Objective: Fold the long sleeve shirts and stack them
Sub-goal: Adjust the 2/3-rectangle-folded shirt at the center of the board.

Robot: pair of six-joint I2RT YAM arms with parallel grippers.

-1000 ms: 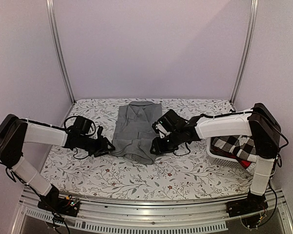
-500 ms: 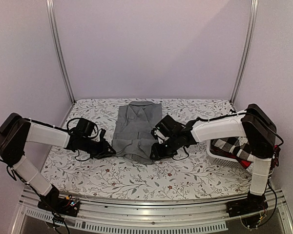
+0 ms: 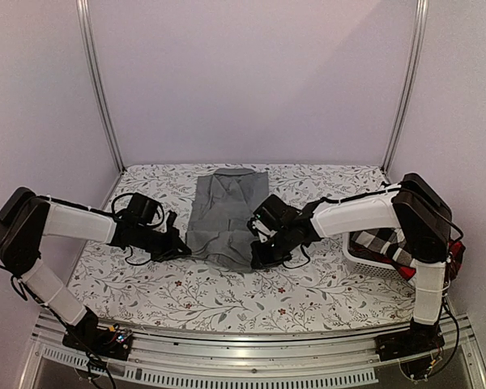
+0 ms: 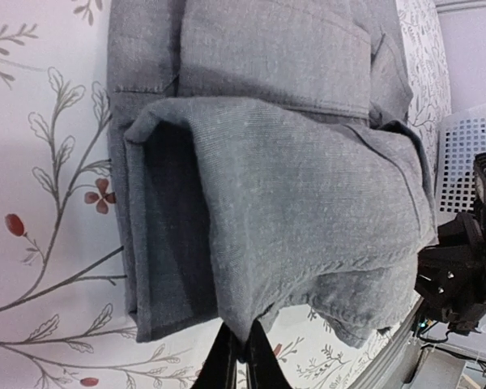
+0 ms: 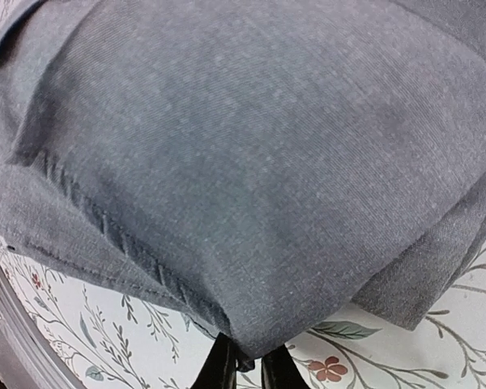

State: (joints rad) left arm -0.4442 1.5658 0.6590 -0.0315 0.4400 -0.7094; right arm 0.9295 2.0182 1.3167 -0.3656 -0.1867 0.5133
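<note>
A plain mid-grey shirt (image 3: 225, 212) lies lengthwise in the middle of the table, its sides folded in. My left gripper (image 3: 184, 250) is shut on the shirt's near left corner, and in the left wrist view (image 4: 241, 361) the cloth (image 4: 292, 186) is pinched between the black fingers. My right gripper (image 3: 256, 258) is shut on the near right corner, with the grey cloth (image 5: 251, 178) bunched over its fingertips (image 5: 247, 369). The near hem is lifted a little off the table. A black-and-white checked shirt (image 3: 389, 241) and a red-and-black one (image 3: 409, 269) lie in a basket at the right.
A white perforated basket (image 3: 364, 258) stands at the right edge under the right forearm. The table has a floral cloth (image 3: 227, 296). Metal posts (image 3: 101, 89) stand at the back corners, with walls close behind.
Both grippers have closed in on the shirt's near corners; the right one moved slightly nearer, the left one hardly moved. The hem is now gathered between them.
</note>
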